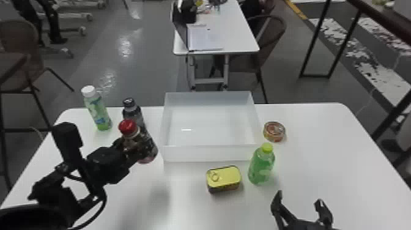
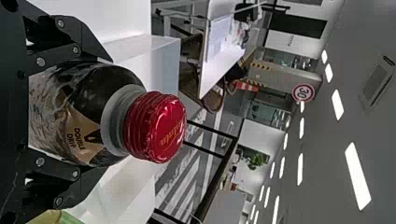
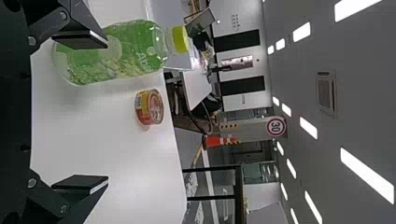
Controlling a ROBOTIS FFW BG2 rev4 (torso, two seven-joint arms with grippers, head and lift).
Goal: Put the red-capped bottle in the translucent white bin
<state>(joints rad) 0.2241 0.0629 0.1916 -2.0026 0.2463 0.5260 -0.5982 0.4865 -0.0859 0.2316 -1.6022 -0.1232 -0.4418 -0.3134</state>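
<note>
Left pincer is closed round the red-capped bottle — just off the translucent white bin's near left corner. Right pincer? Wide open, empty — toward the worktop's near edge.

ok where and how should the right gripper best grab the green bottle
I'd take the green bottle around its body, below the yellow cap, coming in level from the robot's side: it stands upright, tall and rounded, with the open right gripper on that side.

Head view looks down, both wrist views toward one sign
</note>
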